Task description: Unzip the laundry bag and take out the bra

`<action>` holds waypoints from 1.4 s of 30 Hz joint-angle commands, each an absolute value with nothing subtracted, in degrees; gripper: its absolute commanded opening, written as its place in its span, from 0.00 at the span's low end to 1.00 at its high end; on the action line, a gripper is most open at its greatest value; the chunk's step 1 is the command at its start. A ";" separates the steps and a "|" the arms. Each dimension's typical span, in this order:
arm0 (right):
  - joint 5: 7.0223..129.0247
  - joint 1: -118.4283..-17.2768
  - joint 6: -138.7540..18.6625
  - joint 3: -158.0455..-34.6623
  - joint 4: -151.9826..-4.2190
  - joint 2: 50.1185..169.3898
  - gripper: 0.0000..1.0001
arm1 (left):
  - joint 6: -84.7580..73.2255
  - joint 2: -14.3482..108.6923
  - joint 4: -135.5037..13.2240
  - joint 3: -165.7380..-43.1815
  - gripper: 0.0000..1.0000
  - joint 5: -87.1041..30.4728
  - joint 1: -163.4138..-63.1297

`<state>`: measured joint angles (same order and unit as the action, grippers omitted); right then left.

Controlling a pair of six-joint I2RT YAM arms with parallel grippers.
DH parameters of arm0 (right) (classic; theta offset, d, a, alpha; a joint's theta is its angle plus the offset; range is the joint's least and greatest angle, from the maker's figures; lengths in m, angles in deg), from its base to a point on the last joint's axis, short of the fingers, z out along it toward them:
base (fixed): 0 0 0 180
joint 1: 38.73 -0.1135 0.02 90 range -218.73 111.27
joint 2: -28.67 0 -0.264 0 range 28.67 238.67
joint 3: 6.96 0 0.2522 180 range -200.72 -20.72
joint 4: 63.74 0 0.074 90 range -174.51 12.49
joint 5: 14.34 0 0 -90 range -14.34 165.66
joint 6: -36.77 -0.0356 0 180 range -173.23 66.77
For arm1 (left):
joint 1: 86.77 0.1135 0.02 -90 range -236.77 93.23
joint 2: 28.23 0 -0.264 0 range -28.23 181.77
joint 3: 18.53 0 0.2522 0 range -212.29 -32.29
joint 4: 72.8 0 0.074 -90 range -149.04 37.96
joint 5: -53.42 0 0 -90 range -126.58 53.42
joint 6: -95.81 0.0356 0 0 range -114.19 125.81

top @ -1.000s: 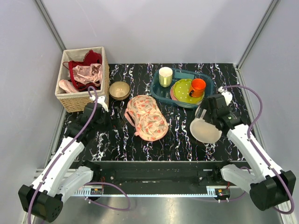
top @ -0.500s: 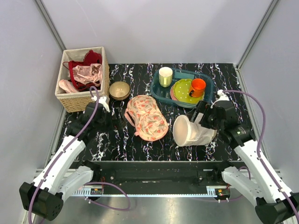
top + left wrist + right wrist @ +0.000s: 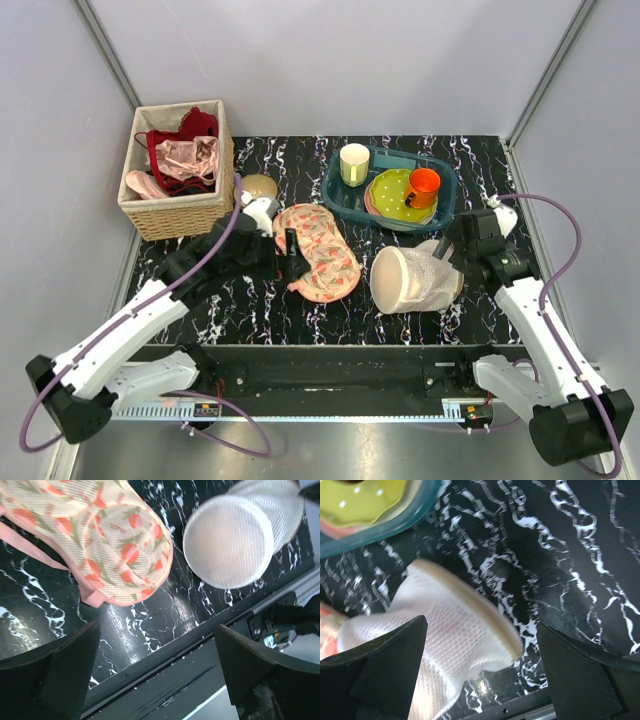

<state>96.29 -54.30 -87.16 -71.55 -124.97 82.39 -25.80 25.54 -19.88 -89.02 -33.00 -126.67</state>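
The round white mesh laundry bag [image 3: 412, 280] lies tipped on its side on the black marbled counter [image 3: 250, 310], right of centre and just in front of the teal plastic tray [image 3: 338, 200]. The right gripper [image 3: 481, 625] hangs over its rimmed end, jaws spread wide and gripping nothing. The left gripper [image 3: 156, 627], equally wide and empty, hovers over the flat peach floral-print cloth [image 3: 325, 262] beside the bag. The zip's state cannot be told. Unzipping looks not yet begun: next, one gripper should pin the rim while the other finds the zip pull.
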 commanded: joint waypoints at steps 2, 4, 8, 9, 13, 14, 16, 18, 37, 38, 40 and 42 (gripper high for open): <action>94.48 -47.26 -85.40 -69.15 -120.49 85.45 1.00 | -28.29 32.13 -22.65 -92.40 0.99 -38.07 -134.56; 92.29 -47.16 -85.75 -67.75 -118.56 86.94 1.00 | -28.11 34.33 -23.00 -93.46 0.99 -38.86 -136.86; 86.40 -47.16 -87.15 -66.07 -116.01 88.09 0.93 | -27.59 38.73 -23.09 -96.09 0.99 -41.32 -141.78; 84.56 -47.25 -87.94 -65.81 -115.48 87.83 0.90 | -27.59 39.96 -23.09 -96.88 0.99 -41.50 -142.14; 79.46 -47.16 -90.40 -63.97 -113.46 83.71 0.31 | -27.06 42.08 -22.91 -98.38 0.99 -41.94 -143.29; 78.31 -47.16 -91.10 -63.79 -113.28 82.91 0.22 | -26.97 42.25 -23.00 -98.56 0.99 -42.20 -143.29; 75.84 -47.25 -93.04 -63.44 -113.28 81.24 0.00 | -26.62 42.87 -23.00 -99.17 0.99 -42.55 -143.29; 72.69 -47.25 -95.40 -63.35 -113.72 80.44 0.00 | -26.36 43.04 -23.00 -99.44 0.99 -42.99 -143.29; 62.39 -48.83 -103.78 -63.43 -110.63 82.89 0.64 | -27.06 42.69 -22.91 -101.63 0.99 -43.43 -144.69; 63.00 -48.75 -103.16 -63.35 -111.60 83.16 0.68 | -27.06 42.95 -22.91 -101.98 0.99 -43.87 -145.48; 66.95 -48.83 -101.66 -63.43 -112.92 82.82 0.76 | -27.14 44.18 -22.39 -103.82 0.99 -44.92 -146.62; 72.47 -48.83 -100.52 -63.52 -115.90 81.94 0.85 | -27.15 45.32 -21.42 -105.49 0.99 -46.94 -148.90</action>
